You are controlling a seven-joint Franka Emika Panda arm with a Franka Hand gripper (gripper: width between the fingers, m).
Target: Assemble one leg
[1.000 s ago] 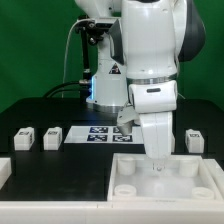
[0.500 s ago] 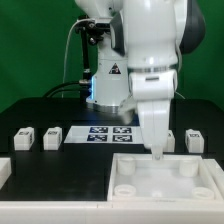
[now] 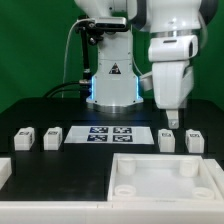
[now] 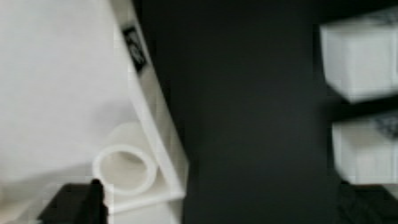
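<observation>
Your gripper (image 3: 172,122), lifted off the white tray piece (image 3: 140,160) within the last second, now hangs just above the leg (image 3: 167,138) at its six o'clock. You cannot tell whether its fingers are spread. The leg sits untouched, so a grasp looks next.

On the bench (image 3: 60,190) the marker board (image 3: 108,133) lies mid-row, with the outer left leg (image 3: 25,137) and inner left leg (image 3: 52,136) on the exterior view's left of it and the inner right leg (image 3: 167,138) and outer right leg (image 3: 194,139) on its right. The tray piece (image 3: 160,186) lies before the right pair; the claw (image 3: 173,124) hangs above the inner right leg.
</observation>
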